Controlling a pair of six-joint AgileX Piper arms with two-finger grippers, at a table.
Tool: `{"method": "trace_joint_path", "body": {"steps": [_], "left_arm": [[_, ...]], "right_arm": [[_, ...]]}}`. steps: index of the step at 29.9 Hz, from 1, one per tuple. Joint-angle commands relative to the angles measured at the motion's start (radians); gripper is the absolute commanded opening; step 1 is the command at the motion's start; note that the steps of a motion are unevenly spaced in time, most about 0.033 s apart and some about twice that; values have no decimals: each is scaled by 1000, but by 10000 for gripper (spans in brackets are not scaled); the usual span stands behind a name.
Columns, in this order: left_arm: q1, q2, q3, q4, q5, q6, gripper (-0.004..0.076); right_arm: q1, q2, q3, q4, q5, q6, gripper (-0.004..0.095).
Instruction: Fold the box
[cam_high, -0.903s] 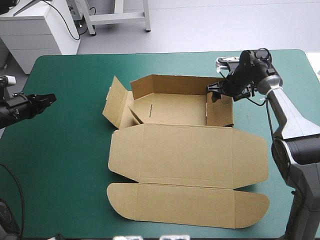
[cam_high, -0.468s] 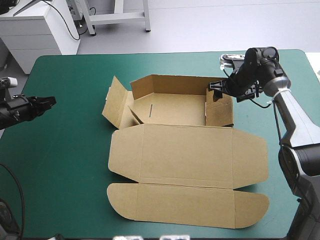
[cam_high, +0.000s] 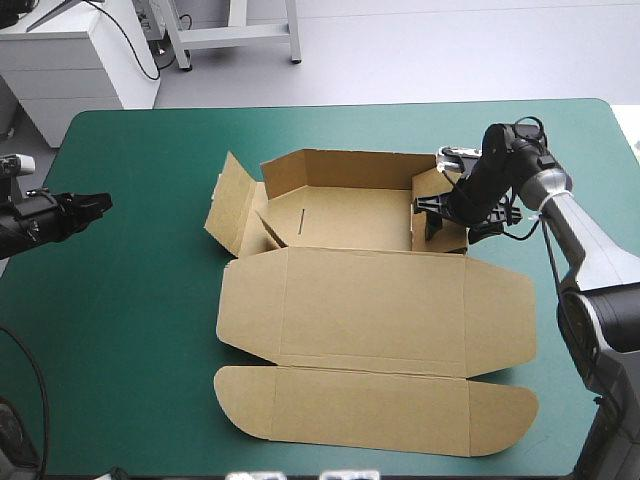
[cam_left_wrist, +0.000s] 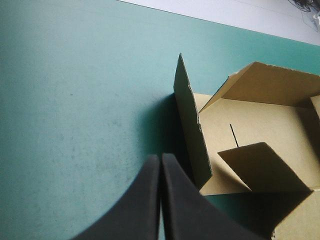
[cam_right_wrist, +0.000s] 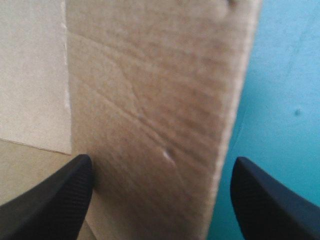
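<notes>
The brown box (cam_high: 370, 310) lies mid-table, its back part a tray with raised walls and its lid flat toward the near edge. My right gripper (cam_high: 432, 212) is open at the tray's right wall (cam_high: 440, 228), one finger on each side. In the right wrist view, that wall (cam_right_wrist: 150, 90) fills the space between the spread fingers of the right gripper (cam_right_wrist: 162, 161). My left gripper (cam_high: 100, 205) is shut and hovers near the table's left edge, far from the box. Ahead of the left gripper (cam_left_wrist: 160, 156), the tray's left flap (cam_left_wrist: 192, 130) stands upright and splayed outward.
A wide stretch of teal-green cover (cam_high: 140, 300) lies between the left gripper and the box. The lid's rounded front flap (cam_high: 370, 410) reaches close to the table's near edge. The right arm leans in over the table's right side.
My right gripper has slid along the tray's right wall from its far end toward the lid and lowered around it. The left gripper has barely moved.
</notes>
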Motion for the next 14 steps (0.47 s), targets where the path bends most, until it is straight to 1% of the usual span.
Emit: {"method": "trace_joint_path", "body": {"steps": [1,2,3,5,6,7,11,14], "left_arm": [[2,-38,-26,-64,7,1,-8],[2,-38,-26,-64,7,1,-8],[2,-38,-26,-64,7,1,-8],[2,-38,-26,-64,7,1,-8],[2,-38,-26,-64,7,1,-8],[2,-38,-26,-64,7,1,-8],[2,-38,-26,-64,7,1,-8],[2,-38,-26,-64,7,1,-8]], "right_arm": [[-1,-43,-2,6,12,39,516],[-1,-42,7,6,10,60,446],[-1,-42,17,12,2,71,332],[1,-41,25,24,-7,71,172],[1,-39,25,32,-10,71,62],[1,-39,25,41,-12,71,-5],[1,-40,21,58,-31,60,-14],[-1,-42,-7,61,-19,44,-14]]}}
